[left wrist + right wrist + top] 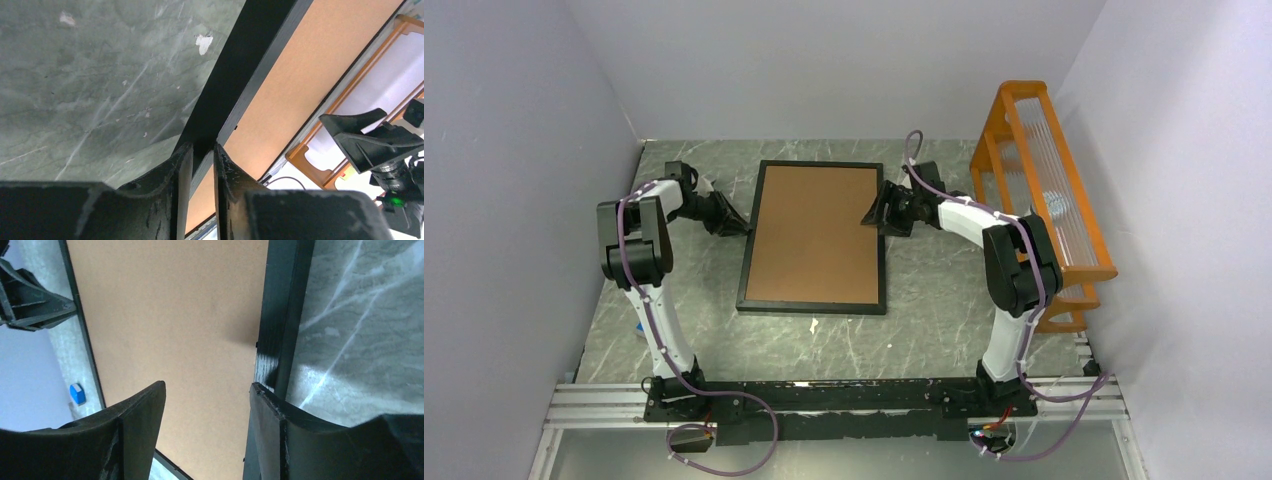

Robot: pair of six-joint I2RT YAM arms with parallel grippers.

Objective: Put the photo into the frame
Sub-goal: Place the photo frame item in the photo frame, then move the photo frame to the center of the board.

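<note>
Frame (812, 305), thin and black, lies flat at the centre of the green marbled tabletop (924, 330), long sides running away from the arm bases. A plain brown backing board (814, 232) fills its opening and faces up; whether the photo lies beneath the board cannot be told. The left end effector (742, 228) meets the frame's left rail about midway along it, and in the left wrist view its fingers (180, 170) stand close together against the rail, with nothing gripped between them. The right end effector (871, 215) sits at the right rail, opposite the left one. It is released, jaws spread wide: one finger (270, 410) is over the rail, the other over the board. An orange rack (1034, 170) stands at the right edge of the tabletop, well apart from the frame.
</note>
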